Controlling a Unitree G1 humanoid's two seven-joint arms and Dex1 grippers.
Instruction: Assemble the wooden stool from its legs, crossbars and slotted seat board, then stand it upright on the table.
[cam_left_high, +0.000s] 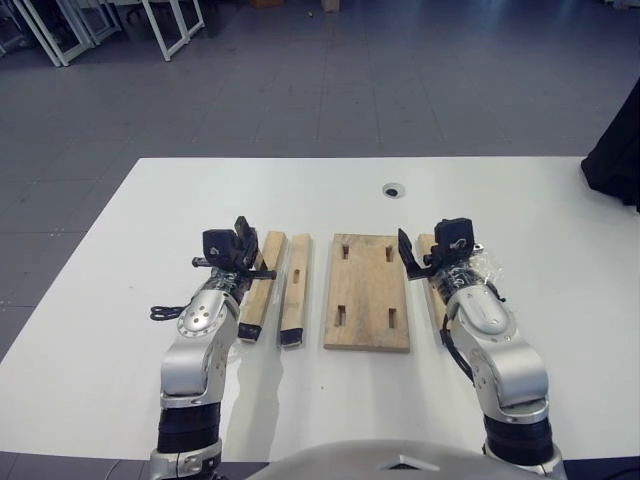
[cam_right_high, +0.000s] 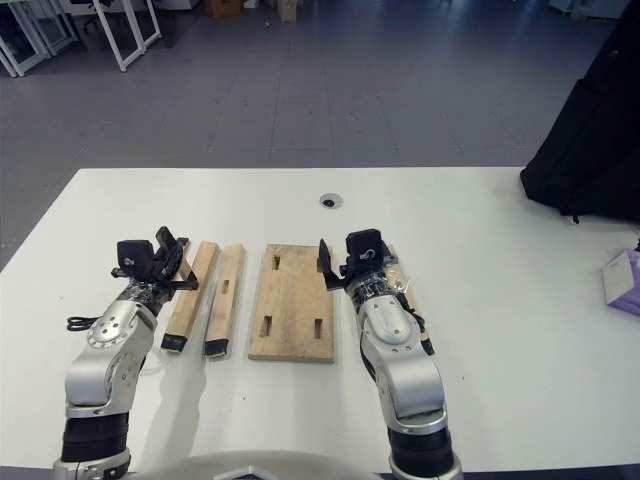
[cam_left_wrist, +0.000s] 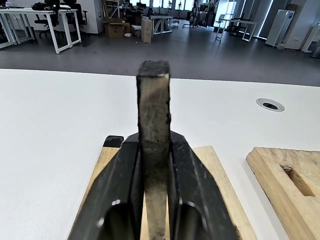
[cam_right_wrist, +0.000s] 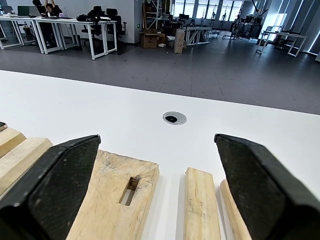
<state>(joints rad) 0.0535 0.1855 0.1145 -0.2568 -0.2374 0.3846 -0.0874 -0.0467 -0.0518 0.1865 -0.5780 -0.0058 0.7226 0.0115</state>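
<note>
The slotted seat board (cam_left_high: 367, 300) lies flat in the middle of the white table (cam_left_high: 120, 330). Two wooden legs (cam_left_high: 262, 290) (cam_left_high: 294, 295) lie side by side to its left. My left gripper (cam_left_high: 240, 247) hovers over the far end of the outer one. It is shut on a narrow wooden bar (cam_left_wrist: 153, 100) with a dark end, held on edge between the fingers (cam_left_wrist: 120, 200). My right gripper (cam_left_high: 430, 245) is open above the board's far right edge. Two more wooden pieces (cam_right_wrist: 202, 205) (cam_right_wrist: 235, 215) lie just right of the board, partly hidden under the right arm.
A round cable hole (cam_left_high: 392, 188) sits in the table beyond the board. A black bag (cam_right_high: 590, 130) stands off the table's right side, and a purple box (cam_right_high: 625, 280) lies at the right edge. Desks and frames stand far back on the floor.
</note>
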